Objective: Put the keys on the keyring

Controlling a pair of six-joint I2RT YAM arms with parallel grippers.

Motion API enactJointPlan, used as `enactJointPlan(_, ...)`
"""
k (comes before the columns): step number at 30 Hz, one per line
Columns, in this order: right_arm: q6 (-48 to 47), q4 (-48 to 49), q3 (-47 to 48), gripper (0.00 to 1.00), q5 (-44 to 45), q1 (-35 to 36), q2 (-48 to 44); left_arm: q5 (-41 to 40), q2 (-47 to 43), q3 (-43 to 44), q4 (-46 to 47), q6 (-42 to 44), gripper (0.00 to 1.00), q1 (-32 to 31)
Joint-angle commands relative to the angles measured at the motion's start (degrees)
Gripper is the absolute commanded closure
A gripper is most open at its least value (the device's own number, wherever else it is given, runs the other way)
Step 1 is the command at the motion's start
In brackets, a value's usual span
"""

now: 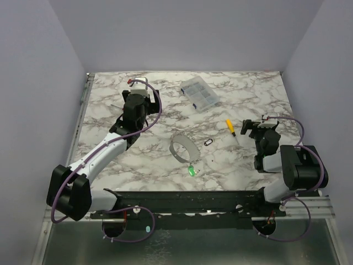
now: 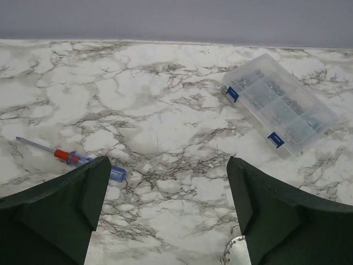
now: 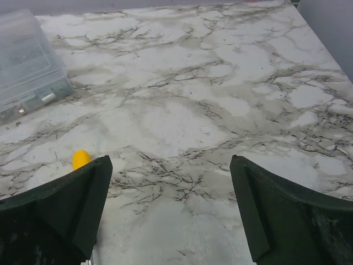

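Keys: a small silvery cluster point(image 1: 194, 164) lying flat on the worktop point(image 1: 149, 165), near the middle of its front edge, just beside a green tag point(image 1: 191, 171) and the near end of a grey strap loop point(image 1: 183, 148); well apart from both my jaws.
Risk, pick-up: thin metal on hard marble; I judge my jaws may skid over it or lift only one key.
Risk, snag: strap and tag lie close enough to grab by mistake.
Risk, ring: the small dark ring point(image 1: 208, 142) may slide when pushed.
Left jaws: wide, empty, back left.
Right jaws: wide, empty, beside the yellow-handled screwdriver point(image 1: 230, 128).
Look: pale, glinting, too small to count.
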Motion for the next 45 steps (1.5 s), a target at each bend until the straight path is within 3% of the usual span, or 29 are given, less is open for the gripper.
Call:
enactJointPlan(1, 0.6, 0.9, 0.8, 0.00, 0.7, -0.3, 0.6, 1.8, 0.7, 1.6, -0.7, -0.7, 0.06, 0.2)
enactJointPlan(21, 1.6, 1.7, 0.3, 0.00, 4.7, -0.3, 0.6, 1.7, 1.3, 1.7, -0.9, 0.2, 0.06, 0.2)
enactJointPlan(23, 2.4, 0.8, 0.4, 0.00, 11.0, 1.0, -0.4, 1.9, 1.4, 1.8, -0.9, 0.0, 0.06, 0.2)
enactJointPlan(25, 1.7, -3.4, 1.9, 0.00, 13.6, 1.7, -3.5, 1.6, 1.5, 1.7, -0.9, 0.2, 0.06, 0.2)
enactJointPlan(27, 2.3, -16.4, 7.2, 0.00, 16.4, 2.0, -7.6, 1.3, 1.6, 1.6, -0.9, 0.3, 0.06, 0.2)
enactJointPlan(32, 6.1, -35.4, 17.2, 0.00, 11.8, 2.0, -16.6, 0.8, 2.3, 2.2, -0.9, -0.8, 0.08, 0.2)
enactJointPlan(37, 21.5, -46.7, 22.3, 0.00, 13.2, 2.0, -21.2, -0.6, 3.1, 2.3, -1.1, -1.7, 0.09, 0.2)
enactJointPlan(45, 19.6, -62.3, 33.7, 0.06, -11.0, 2.0, -16.8, 0.5, 5.2, 3.7, -2.4, -3.8, 0.11, 0.2)
